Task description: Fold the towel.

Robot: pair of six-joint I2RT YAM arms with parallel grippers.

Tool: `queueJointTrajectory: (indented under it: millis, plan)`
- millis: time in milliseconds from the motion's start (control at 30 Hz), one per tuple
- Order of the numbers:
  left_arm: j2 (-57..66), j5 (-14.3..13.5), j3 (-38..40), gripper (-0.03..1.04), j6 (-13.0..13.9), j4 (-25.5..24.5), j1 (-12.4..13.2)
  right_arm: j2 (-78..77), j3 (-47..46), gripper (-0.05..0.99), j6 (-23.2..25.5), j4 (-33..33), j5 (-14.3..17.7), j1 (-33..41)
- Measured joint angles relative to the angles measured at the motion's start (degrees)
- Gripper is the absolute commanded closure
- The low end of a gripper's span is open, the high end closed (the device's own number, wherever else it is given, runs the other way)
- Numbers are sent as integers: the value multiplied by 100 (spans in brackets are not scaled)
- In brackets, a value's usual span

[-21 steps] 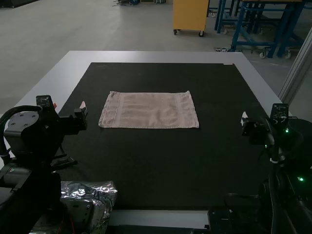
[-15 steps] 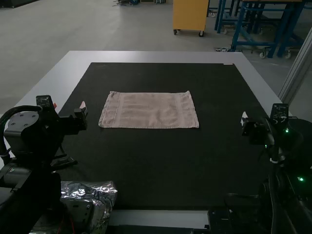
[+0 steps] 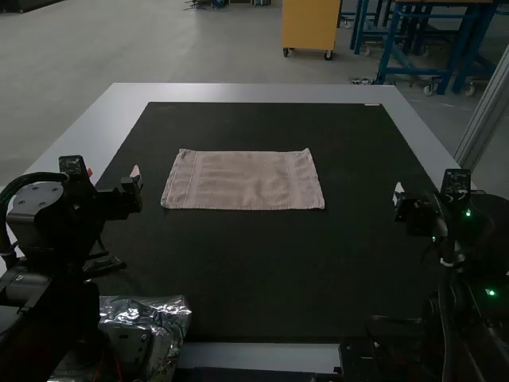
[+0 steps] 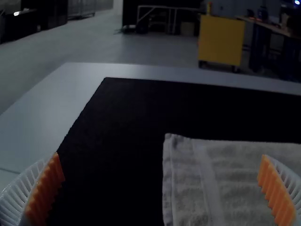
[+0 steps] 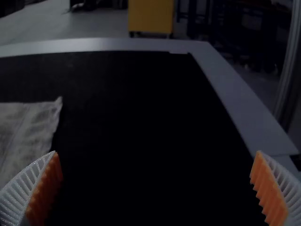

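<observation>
The pale tabletop bears a black mat. On it the towel lies spread flat, left of the mat's middle. The left pincer and right pincer stand wide and empty.

On the surface, the towel lies on the mat, nearer the mat's left edge, between left end effector and right end effector.
</observation>
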Motion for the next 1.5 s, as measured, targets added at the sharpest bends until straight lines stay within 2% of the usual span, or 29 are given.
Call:
queueJointTrajectory:
  millis: [667, 733, 833, 933, 1033, 1100, 1267, 1400, 1500]
  plan:
    - [0, -2, 0, 4, 24, -7, 0, 0, -2, 2, 2, 81, -2, 0]
    - [0, -2, 0, 4, 238, 72, 0, 0, -2, 2, 2, 273, 0, 0]
    - [0, -17, 0, 5, 881, 337, 0, 0, 0, 2, -90, 597, 7, 0]
    - [0, -22, 0, 5, 1322, 680, 0, 0, 0, 2, -271, 914, 7, 0]
    - [0, -57, 0, 6, 1867, 715, 0, 0, 0, 2, -654, 1250, -20, 2]
    - [0, -72, 0, 6, 2116, 804, 0, 0, 0, 2, -929, 1316, -83, 2]
    - [0, -210, 17, 6, 2439, 1495, 0, 0, 4, 2, -1248, 1860, -131, 7]
    - [96, -247, 372, 6, 2522, 1403, 0, 160, 234, 2, -1207, 1849, -133, 7]
    - [702, -299, 1080, 5, 2540, 1460, -2, 789, 925, 2, -1038, 1880, -146, 4]
